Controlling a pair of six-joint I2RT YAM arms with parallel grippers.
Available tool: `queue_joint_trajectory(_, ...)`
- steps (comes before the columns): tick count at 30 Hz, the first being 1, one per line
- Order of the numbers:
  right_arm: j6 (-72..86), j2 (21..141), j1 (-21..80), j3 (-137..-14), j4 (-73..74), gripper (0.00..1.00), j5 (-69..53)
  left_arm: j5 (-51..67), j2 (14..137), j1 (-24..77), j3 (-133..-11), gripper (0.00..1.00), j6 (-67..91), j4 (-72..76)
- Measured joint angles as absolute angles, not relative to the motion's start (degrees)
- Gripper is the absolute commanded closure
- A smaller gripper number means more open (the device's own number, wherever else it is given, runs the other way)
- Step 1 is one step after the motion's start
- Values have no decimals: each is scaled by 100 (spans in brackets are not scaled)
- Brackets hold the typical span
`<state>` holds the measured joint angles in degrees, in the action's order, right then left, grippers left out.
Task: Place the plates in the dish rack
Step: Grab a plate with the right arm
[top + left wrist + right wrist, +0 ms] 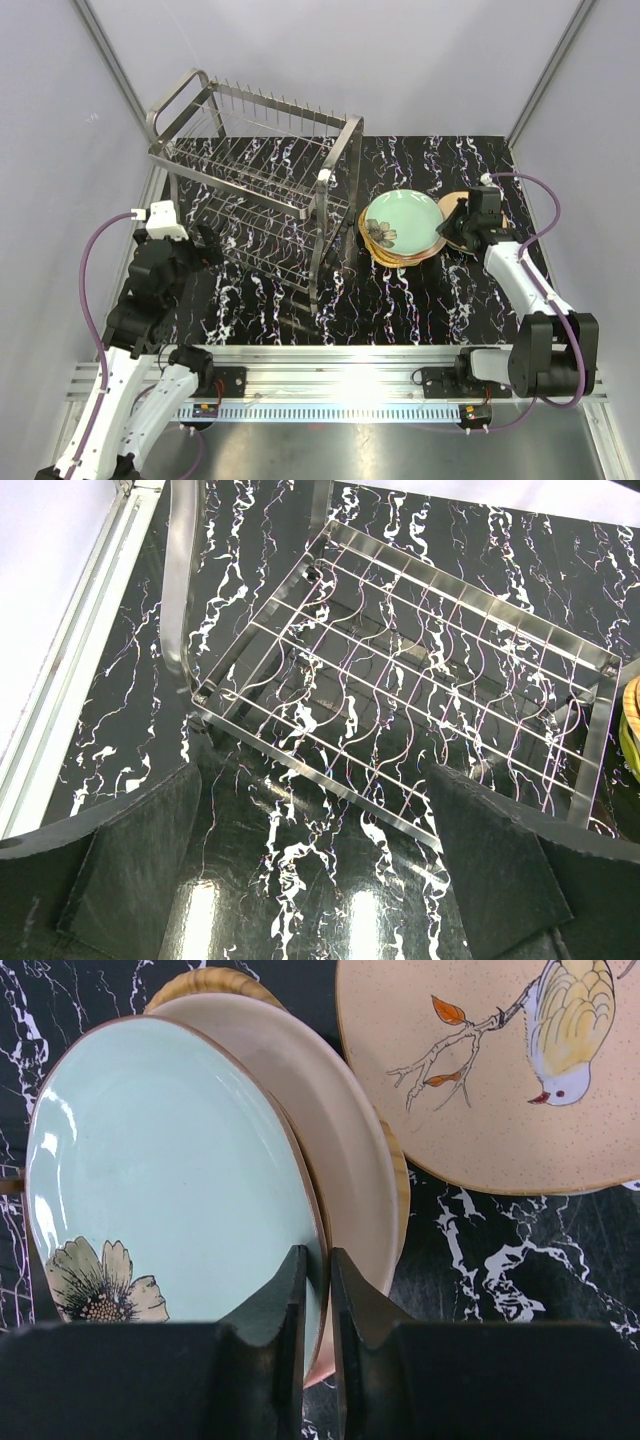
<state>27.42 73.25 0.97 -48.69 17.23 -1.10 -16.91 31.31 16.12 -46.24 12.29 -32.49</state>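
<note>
The mint-green plate with a flower [405, 220] tops a stack of plates right of the dish rack [260, 160]. My right gripper [450, 226] is shut on its right rim. In the right wrist view the fingers [290, 1290] pinch the rim of the mint-green plate [170, 1160], which is tilted up off a cream plate [345, 1120] and an orange wicker plate [210, 978] below. My right gripper [318, 1270] has one jaw on each side of the rim. My left gripper [208, 245] is open and empty by the rack's lower tier [467, 585].
A beige plate with a bird [500, 1070] lies on the table right of the stack, under my right arm in the top view [452, 205]. The rack's upright leg [318, 250] stands between the rack and the stack. A wicker edge [632, 730] shows past the rack.
</note>
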Motion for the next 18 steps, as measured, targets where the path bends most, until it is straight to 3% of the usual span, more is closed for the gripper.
queue_joint_trajectory(10, 2718, 7247, 97, -5153, 2344, 84, -27, -1693, 3164, 1612, -4624, 1, 1229, -3249)
queue_joint_trajectory(18, 2650, 7282, 95, -5452, 2609, 69, 89, -1693, 3162, 1612, -4624, 1, 1229, -3249)
